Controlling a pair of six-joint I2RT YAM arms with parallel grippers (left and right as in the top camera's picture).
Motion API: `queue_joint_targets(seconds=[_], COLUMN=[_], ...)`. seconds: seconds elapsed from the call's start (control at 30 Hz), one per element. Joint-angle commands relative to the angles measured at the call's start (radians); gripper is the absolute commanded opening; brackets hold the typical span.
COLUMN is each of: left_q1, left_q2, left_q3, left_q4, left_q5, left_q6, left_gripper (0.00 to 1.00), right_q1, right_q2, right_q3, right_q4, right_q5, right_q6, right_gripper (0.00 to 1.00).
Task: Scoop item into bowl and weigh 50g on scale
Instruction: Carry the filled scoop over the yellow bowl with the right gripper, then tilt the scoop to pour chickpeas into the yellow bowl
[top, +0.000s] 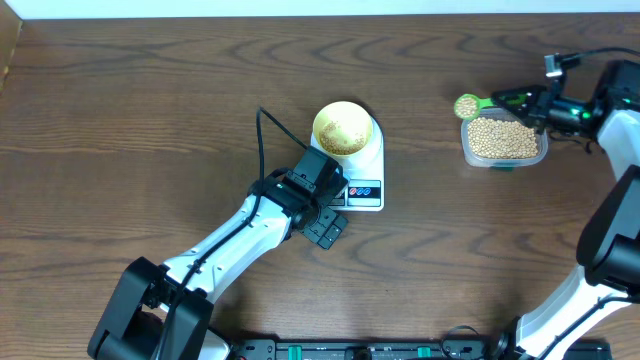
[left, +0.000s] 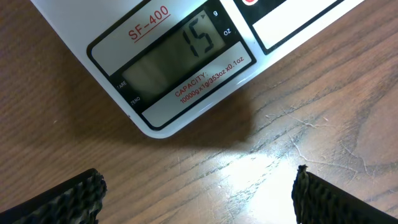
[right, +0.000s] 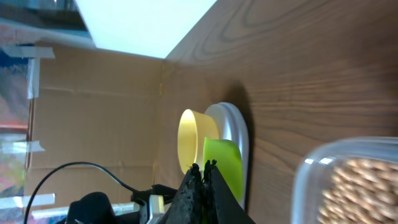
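The white scale (top: 368, 160) carries the pale yellow bowl (top: 342, 128), which holds some tan beans (top: 340, 130). In the left wrist view the scale's display (left: 177, 59) reads 15 g. My left gripper (top: 326, 228) is open and empty on the table just before the scale's front edge; its fingers (left: 199, 199) stand wide apart. My right gripper (top: 518, 101) is shut on the handle of a green scoop (top: 467, 105), which holds beans and hovers left of the clear tub. The right wrist view shows the shut fingers (right: 203, 167), scoop (right: 224, 163), bowl (right: 189, 140) and scale (right: 235, 134).
A clear plastic tub (top: 503, 140) full of beans stands at the right, under my right gripper; its rim shows in the right wrist view (right: 311, 171). A black cable (top: 272, 130) runs from the left arm beside the scale. A cardboard wall stands past the table's left edge.
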Motion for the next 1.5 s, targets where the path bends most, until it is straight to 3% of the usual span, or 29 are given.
queue_joint_targets(seconds=[0.0,0.8,1.2,1.47], left_q1=[0.000,0.000,0.000,0.000], left_q2=[0.007,0.007,0.007,0.007], left_q3=[-0.003,-0.003,-0.003,-0.003], left_q4=[-0.003,-0.003,-0.003,-0.003], left_q5=[-0.002,-0.002,-0.002,-0.002], left_q6=[0.008,0.008,0.009,0.009], left_gripper=[0.98,0.98,0.98,0.98], right_q1=[0.049,0.389,0.528,0.541], right_q2=[0.009,0.009,0.009,0.009], right_q3=[-0.006,-0.006,-0.006,-0.006], right_q4=[0.023,0.381,0.381,0.382], right_q5=[-0.032,-0.015,0.158,0.206], right_q6=[0.052,0.376,0.281,0.205], right_gripper=[0.01,0.01,0.01,0.01])
